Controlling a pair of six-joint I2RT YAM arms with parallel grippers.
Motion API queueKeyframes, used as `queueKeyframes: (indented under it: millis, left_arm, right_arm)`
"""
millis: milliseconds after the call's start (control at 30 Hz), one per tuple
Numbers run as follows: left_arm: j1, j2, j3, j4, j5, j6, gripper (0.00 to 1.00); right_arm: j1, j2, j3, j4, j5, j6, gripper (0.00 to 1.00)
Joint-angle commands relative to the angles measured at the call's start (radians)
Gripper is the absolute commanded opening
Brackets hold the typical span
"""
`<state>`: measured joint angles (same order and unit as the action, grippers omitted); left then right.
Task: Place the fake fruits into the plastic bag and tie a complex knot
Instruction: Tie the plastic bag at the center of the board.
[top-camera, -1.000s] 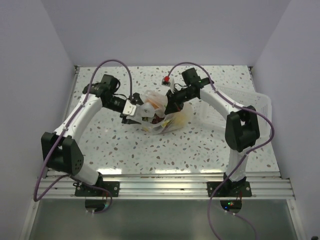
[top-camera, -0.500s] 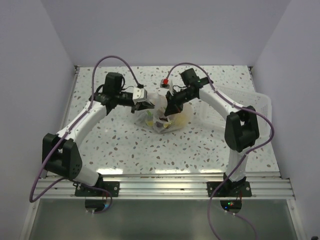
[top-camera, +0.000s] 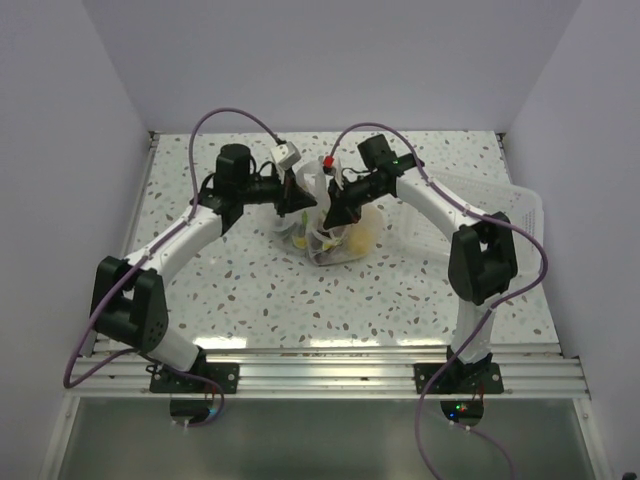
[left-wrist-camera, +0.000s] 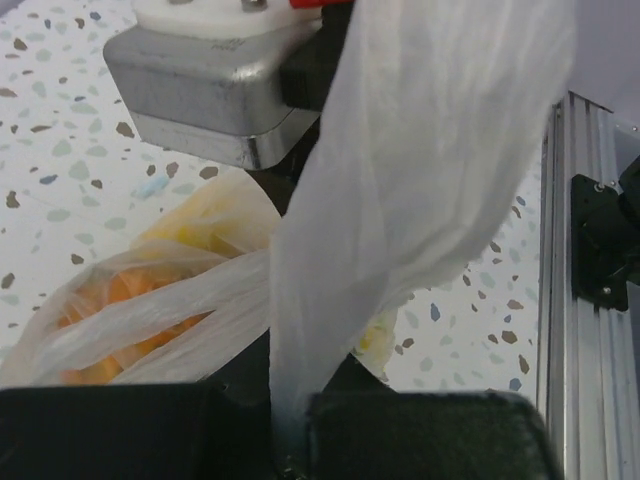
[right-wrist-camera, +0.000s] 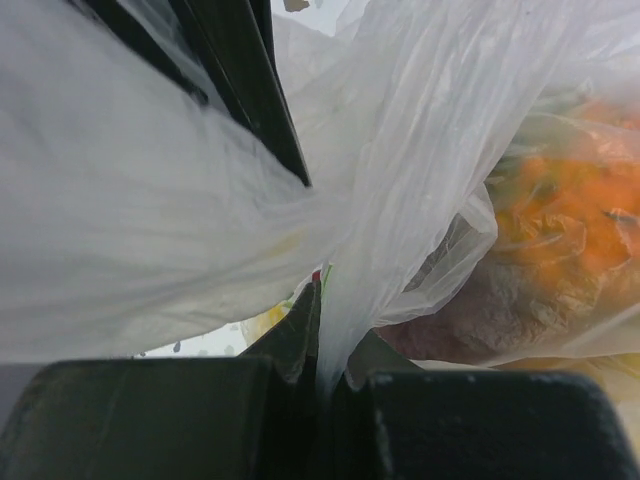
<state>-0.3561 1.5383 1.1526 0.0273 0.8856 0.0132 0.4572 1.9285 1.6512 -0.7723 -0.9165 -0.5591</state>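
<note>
The plastic bag (top-camera: 338, 238) stands mid-table with the fake fruits inside: orange ones (left-wrist-camera: 105, 305) (right-wrist-camera: 565, 205), a yellow one (top-camera: 365, 228) and a dark reddish one (right-wrist-camera: 500, 320). My left gripper (top-camera: 301, 205) is at the bag's top left, shut on a stretched white band of the bag (left-wrist-camera: 400, 200). My right gripper (top-camera: 333, 213) is at the top right, shut on another band (right-wrist-camera: 400, 200). The two bands cross between the grippers, which are almost touching. No knot can be made out in the bunched plastic.
A white slotted tray (top-camera: 500, 212) lies tilted at the right side of the table, behind the right arm. The right gripper's metal body (left-wrist-camera: 210, 90) fills the top of the left wrist view. An aluminium rail (top-camera: 320, 372) runs along the near edge.
My left gripper has moved from the bag's left side across to its top and shut on a band of plastic. The bag is drawn narrower and more upright. The right arm barely moved.
</note>
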Motion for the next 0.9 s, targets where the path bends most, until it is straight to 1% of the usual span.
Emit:
queueKeyframes:
  millis: [0,100,167,200,300,400,500,567,633,733,767,833,867]
  left_arm:
    - [-0.021,-0.009,-0.014,0.024,-0.036,-0.096,0.0]
    - [-0.027,-0.003,-0.019,-0.024,-0.079,-0.107,0.0]
    - [-0.03,0.0,-0.03,-0.026,-0.105,-0.127,0.01]
    - [-0.032,-0.001,-0.033,-0.026,-0.161,-0.162,0.0]
    - [-0.034,-0.007,-0.051,0.011,-0.223,-0.252,0.0]
    - [-0.046,-0.018,-0.071,0.059,-0.246,-0.326,0.0]
    - [-0.083,-0.017,-0.063,0.037,-0.284,-0.334,0.0]
    - [-0.096,-0.012,-0.071,0.037,-0.274,-0.335,0.0]
    - [-0.106,-0.012,-0.08,0.033,-0.277,-0.334,0.02]
    - [-0.109,-0.02,-0.094,0.039,-0.271,-0.326,0.09]
    - [-0.109,-0.024,-0.097,0.036,-0.266,-0.323,0.14]
    - [-0.109,-0.035,-0.105,0.039,-0.251,-0.315,0.21]
    - [-0.109,-0.044,-0.117,0.051,-0.229,-0.315,0.32]
  right_arm:
    - [0.005,-0.051,0.022,0.059,-0.048,0.007,0.0]
    - [0.005,-0.054,0.021,0.073,-0.055,0.018,0.0]
    - [0.005,-0.054,0.021,0.083,-0.065,0.03,0.0]
    - [0.005,-0.056,0.019,0.097,-0.068,0.042,0.0]
    - [0.005,-0.068,-0.005,0.143,-0.073,0.065,0.0]
    - [0.005,-0.063,-0.004,0.154,-0.071,0.077,0.0]
    - [0.005,-0.059,0.002,0.165,-0.081,0.099,0.0]
    - [0.005,-0.059,-0.001,0.179,-0.085,0.117,0.0]
    - [0.006,-0.06,-0.004,0.195,-0.087,0.134,0.0]
    - [0.005,-0.063,-0.005,0.203,-0.084,0.145,0.0]
    - [0.005,-0.065,-0.01,0.214,-0.084,0.152,0.0]
    - [0.005,-0.063,-0.008,0.222,-0.078,0.165,0.0]
    - [0.006,-0.063,-0.008,0.232,-0.076,0.171,0.0]
